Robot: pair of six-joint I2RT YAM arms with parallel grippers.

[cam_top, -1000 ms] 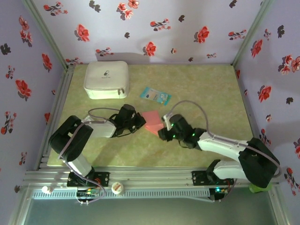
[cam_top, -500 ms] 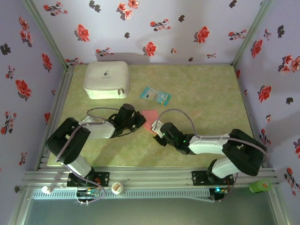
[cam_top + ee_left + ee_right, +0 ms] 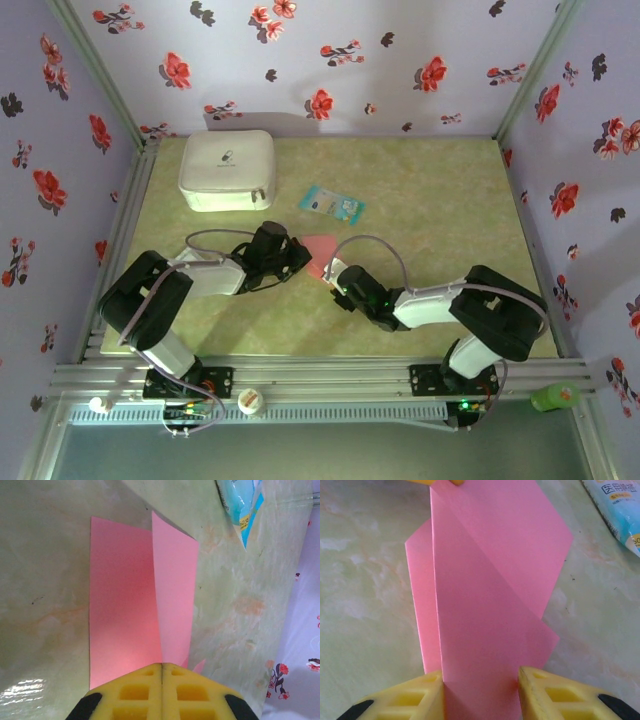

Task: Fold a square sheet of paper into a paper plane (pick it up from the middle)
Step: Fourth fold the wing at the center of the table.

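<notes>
Here, pinching one end of the square sheet of paper (image 3: 125,605) with the left gripper (image 3: 162,672), pressing the yellow pads (image 3: 135,695) fully together with no gap, and taking the paper's centre crease straight into the seam between them. Lying partly folded near the middle of the green marbled table (image 3: 450,200), salmon-pink and matte, resting one long panel flat and lifting the paler panel beside it up along the crease. Showing a small pink corner poking out just beside the closed pads in the left wrist view.

Straddling the opposite end of the sheet with the right gripper (image 3: 481,680), holding the jaws partway apart and taking the folded paper into the gap. Touching, or all but touching, the inner faces of both yellow fingers (image 3: 405,700) with the paper's edges; not showing clearly any squeeze on it. Running one sharp crease straight away from beside one finger toward the far end, and fanning a slanted overlapping layer out to the other side.

Meeting nose to nose low over the table in the top view, reaching in from left and right with the pink paper between. Sharing the table with a light-blue printed packet (image 3: 332,203), lying just behind the sheet and apart from it, and a white case (image 3: 228,170), sitting well back toward the rear left corner.
</notes>
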